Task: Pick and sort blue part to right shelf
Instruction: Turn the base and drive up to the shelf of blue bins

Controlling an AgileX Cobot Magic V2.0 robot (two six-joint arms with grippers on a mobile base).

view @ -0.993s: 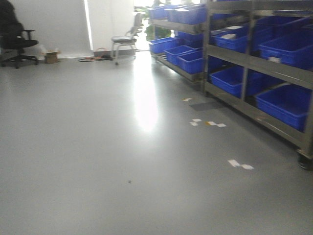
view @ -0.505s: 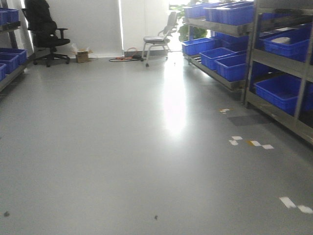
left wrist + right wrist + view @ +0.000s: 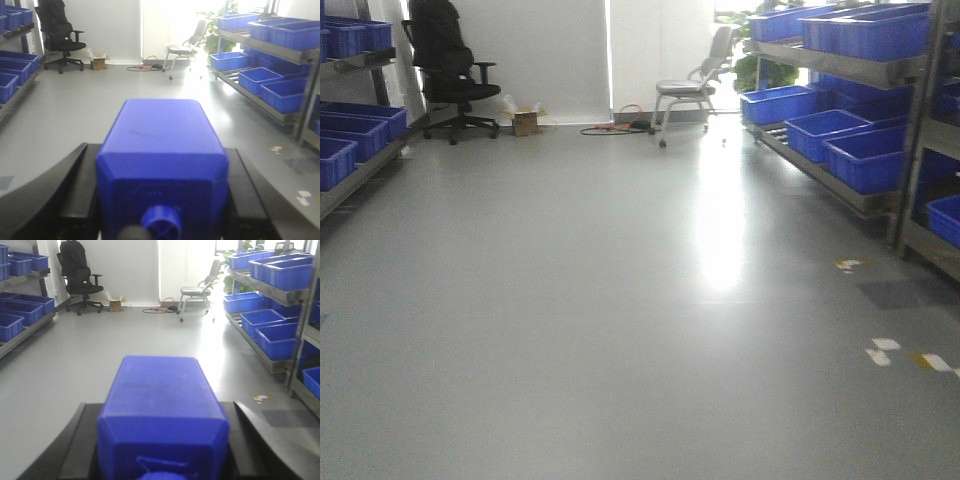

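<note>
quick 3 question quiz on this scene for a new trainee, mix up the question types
1. True or false: the left claw and the right claw are both empty.
2. In the front view, the black office chair stands: A) far left, B) far right, C) near centre.
3. Short answer: which shelf is the white chair nearer to?

Key
1. False: the left block and the right block, both blue, sit between their fingers.
2. A
3. The right shelf.
</note>
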